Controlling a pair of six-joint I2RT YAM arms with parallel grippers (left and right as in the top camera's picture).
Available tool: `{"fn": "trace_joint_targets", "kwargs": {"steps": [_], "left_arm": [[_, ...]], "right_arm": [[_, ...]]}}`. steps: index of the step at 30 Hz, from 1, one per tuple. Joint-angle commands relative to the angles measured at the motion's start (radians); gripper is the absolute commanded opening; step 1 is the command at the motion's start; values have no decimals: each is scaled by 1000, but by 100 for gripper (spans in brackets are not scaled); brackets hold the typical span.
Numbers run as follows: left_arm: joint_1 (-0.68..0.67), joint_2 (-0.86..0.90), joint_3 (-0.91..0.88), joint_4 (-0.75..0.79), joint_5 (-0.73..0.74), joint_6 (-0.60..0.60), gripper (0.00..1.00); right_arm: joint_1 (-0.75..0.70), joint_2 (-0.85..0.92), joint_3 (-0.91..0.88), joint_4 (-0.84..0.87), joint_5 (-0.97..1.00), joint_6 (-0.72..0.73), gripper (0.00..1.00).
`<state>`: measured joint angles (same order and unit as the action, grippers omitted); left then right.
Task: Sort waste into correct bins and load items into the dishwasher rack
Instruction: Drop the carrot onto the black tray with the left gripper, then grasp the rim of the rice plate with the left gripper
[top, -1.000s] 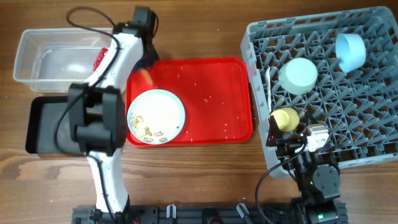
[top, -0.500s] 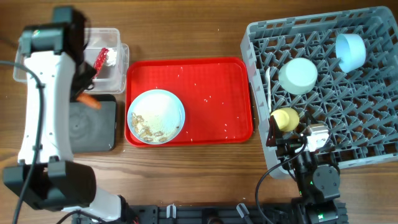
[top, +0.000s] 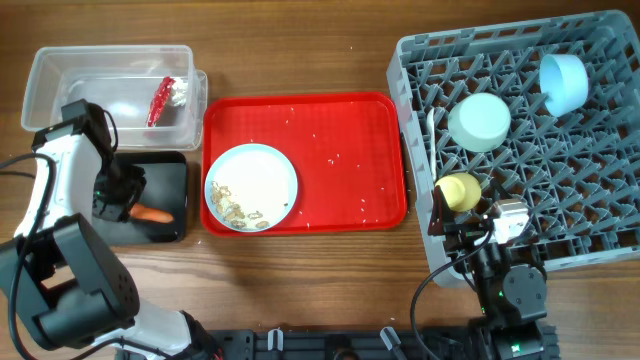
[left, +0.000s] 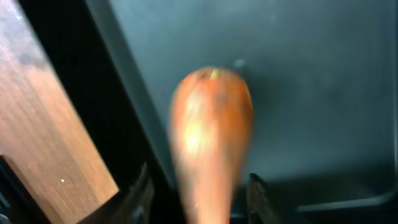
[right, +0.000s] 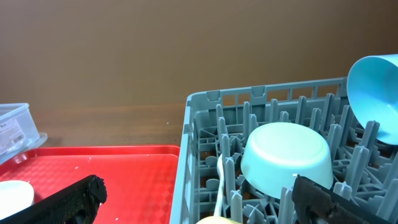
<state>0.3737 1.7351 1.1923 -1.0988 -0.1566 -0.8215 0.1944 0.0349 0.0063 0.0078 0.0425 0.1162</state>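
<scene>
- Since the dishwasher rack (top: 415, 60) already carries the light green bowl (top: 479, 121), the pale blue bowl (top: 563, 82) and the yellow cup (top: 459, 190), the loading side looks mostly done. The right gripper (right: 202, 202) hangs by the rack's near edge, fingers spread wide with nothing between them.
- The red serving tray (top: 340, 140) sits mid-table, bearing only the pale blue plate (top: 255, 172) and a scatter of crumbs.
- The clear tub (top: 100, 100) at the far left holds the red wrapper (top: 160, 100).
- Just in front of it is the black tray (top: 165, 185), where the step in hand plays out: dropping off the carrot (top: 152, 213), which lies on the tray floor.
- The left gripper (top: 115, 195) is low over that tray. In the wrist view its fingers stand apart on either side of the carrot, with a dark gap at one side, so the carrot reads as loose, not pinched (the view is blurred, so this is a judgement).
- The food scraps (top: 238, 207) lie on the plate. The next move probably calls for the arm to lift clear, tip the scraps into a bin, then rack the plate.
</scene>
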Motion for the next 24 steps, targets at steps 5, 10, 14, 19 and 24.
{"fn": "trace_joint_targets", "kwargs": {"steps": [5,10,14,19,24], "left_arm": [[-164,-164,210,-59,248,172,61],[-565,-171,231,31,208,373,66],[-836,-29,231,37,106,373,66],[-944,169,231,58,55,373,54],[-953,319,231,75,61,392,39]], "right_arm": [[-6,-1,-1,4,1,17,100],[-6,-1,-1,4,2,17,100],[-6,-1,-1,4,1,17,100],[-6,-1,-1,4,2,17,100],[-6,-1,-1,4,2,17,100]]}}
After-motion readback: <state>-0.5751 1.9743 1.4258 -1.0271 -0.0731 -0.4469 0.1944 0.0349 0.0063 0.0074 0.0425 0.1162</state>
